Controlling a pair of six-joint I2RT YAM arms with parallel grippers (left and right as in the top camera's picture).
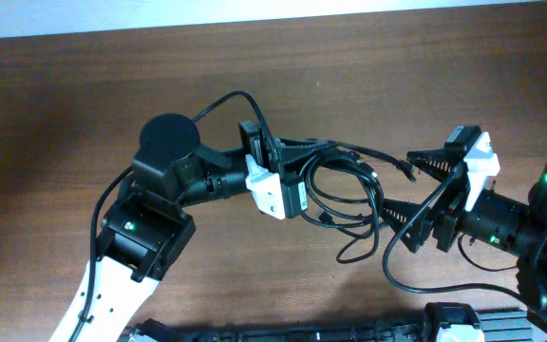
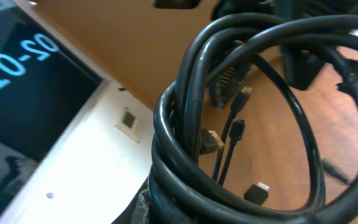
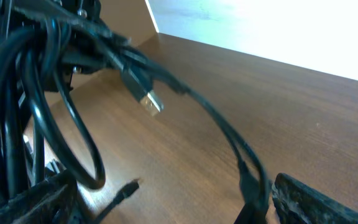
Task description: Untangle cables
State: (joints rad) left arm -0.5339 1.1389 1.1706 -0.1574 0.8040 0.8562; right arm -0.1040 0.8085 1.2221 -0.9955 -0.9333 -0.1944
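Left claw (image 1: 300, 190) first: it's pinched down narrow on the cables (image 1: 345, 190), gripping the bunch near the middle of the bench (image 1: 65, 114). The coils spill out to its right in several overlapping loops that cross one another and hang together as one tangle.

From the left wrist camera, the cables (image 2: 178, 143) fill the view. Thick black strands are stacked against each other and arch round into a big ring. Four small plugs (image 2: 236, 127) dangle inside it over the brown wood. The claw's own tips are hidden behind the bundle here.

Over to the right claw (image 1: 402, 187) — jaws spread wide, holding nothing, facing the tangle from the right side. In the overhead view a loose cable end (image 1: 407, 171) pokes out toward it and sits between its two fingers.

On the right wrist camera, the bunch (image 3: 17, 93) hangs at the left edge. A silver-tipped USB plug (image 3: 149, 99) juts from it in mid-air. Two strands sweep from there down to the lower right and end just beside one of the fingers (image 3: 319, 202) — touching or not, I can't tell. A thin little plug (image 3: 126, 190) sits low over the bench between the two fingers.
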